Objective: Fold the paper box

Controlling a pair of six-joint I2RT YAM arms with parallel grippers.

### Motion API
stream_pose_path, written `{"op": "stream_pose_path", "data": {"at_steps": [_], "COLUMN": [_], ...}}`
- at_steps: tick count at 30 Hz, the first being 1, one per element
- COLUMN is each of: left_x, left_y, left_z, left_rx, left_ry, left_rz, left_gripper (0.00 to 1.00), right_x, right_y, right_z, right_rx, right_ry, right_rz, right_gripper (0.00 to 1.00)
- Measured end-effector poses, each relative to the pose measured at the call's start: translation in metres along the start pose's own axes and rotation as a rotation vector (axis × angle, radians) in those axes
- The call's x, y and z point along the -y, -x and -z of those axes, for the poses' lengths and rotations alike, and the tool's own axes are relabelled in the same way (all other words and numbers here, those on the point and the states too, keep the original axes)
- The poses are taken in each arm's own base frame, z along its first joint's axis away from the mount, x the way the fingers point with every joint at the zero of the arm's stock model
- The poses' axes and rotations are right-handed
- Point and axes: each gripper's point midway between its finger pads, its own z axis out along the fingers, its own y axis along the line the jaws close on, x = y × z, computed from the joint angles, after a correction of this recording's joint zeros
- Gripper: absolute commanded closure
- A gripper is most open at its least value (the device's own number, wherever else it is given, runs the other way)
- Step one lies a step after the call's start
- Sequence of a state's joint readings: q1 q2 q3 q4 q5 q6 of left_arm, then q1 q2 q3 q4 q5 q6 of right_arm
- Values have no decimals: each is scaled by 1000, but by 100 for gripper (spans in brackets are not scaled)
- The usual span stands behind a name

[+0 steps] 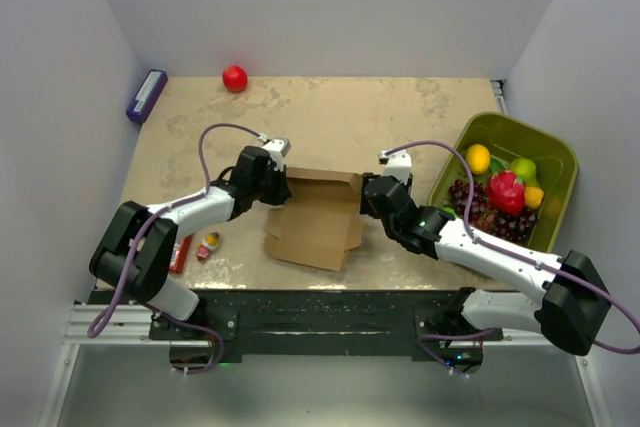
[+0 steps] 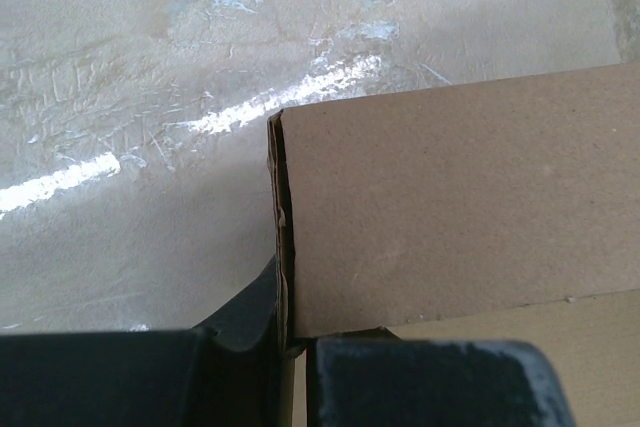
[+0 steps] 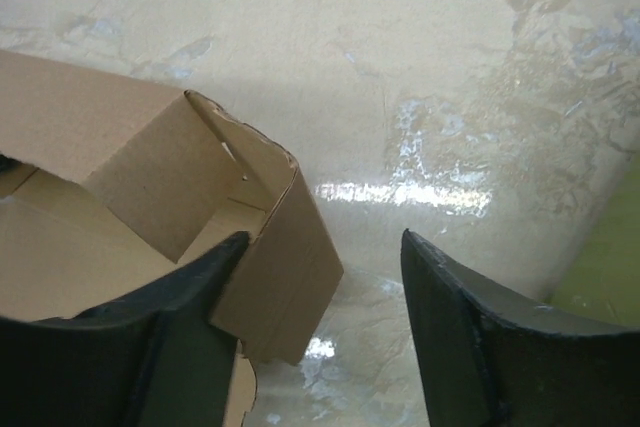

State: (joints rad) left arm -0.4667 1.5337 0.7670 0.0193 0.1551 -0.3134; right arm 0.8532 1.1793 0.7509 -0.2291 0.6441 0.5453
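Note:
The paper box (image 1: 315, 222) is plain brown cardboard, partly folded, lying mid-table with its far wall and side walls raised and a flat panel towards me. My left gripper (image 1: 283, 187) is shut on the box's left wall; the left wrist view shows its fingers (image 2: 250, 332) pinching the wall's edge next to the raised panel (image 2: 450, 207). My right gripper (image 1: 368, 192) is open at the box's right end. In the right wrist view (image 3: 320, 237) one finger (image 3: 190, 287) is inside the box (image 3: 120, 147) against the right wall, the other stands apart outside.
A green bin (image 1: 553, 152) of toy fruit stands at the right, close to my right arm. A red ball (image 1: 234, 78) and a purple box (image 1: 146, 95) lie at the back left. A red flat pack (image 1: 181, 252) and a small toy (image 1: 208, 244) lie near the front left.

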Motion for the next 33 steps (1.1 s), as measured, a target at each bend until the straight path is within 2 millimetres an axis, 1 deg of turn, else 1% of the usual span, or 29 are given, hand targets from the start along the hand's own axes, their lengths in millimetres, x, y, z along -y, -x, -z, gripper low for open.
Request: {"op": "stream_pose_path", "data": {"at_steps": [1,5,7,8,12,16,20,26,29,33], "left_x": [-1,-3,-3,-3,-3,-6,-13,-18,-18,-20], "left_y": [1,8,10,11,15,18,18,24,22,15], "left_z": [0,0,0,0,-1,-2,-3,-6,-12,-20], "left_rx": [4,37,47,52,70,93,106,138,133,105], "left_ry": [6,21,23,24,22,37,77,114,123,131], "left_rz": [0,6,10,12,12,10,15,27,26,21], "left_gripper": [100,100,100,100,100,100,100,100,100,100], "right_x": [1,5,7,7,8,6,-1,-10,-11,-8], "right_y": [2,6,5,5,6,5,3,1,-6,-20], "right_z": [0,-4,-7,-7,-9,-8,-5,11,14,14], "right_rx": [9,40,44,45,53,52,45,58,47,25], "right_ry": [-6,-49,-63,-68,-79,-69,-40,30,51,52], "right_rz": [0,13,24,28,38,48,52,23,15,17], "right_gripper": [49,64,69,80,100,100,100,100,100,100]}}
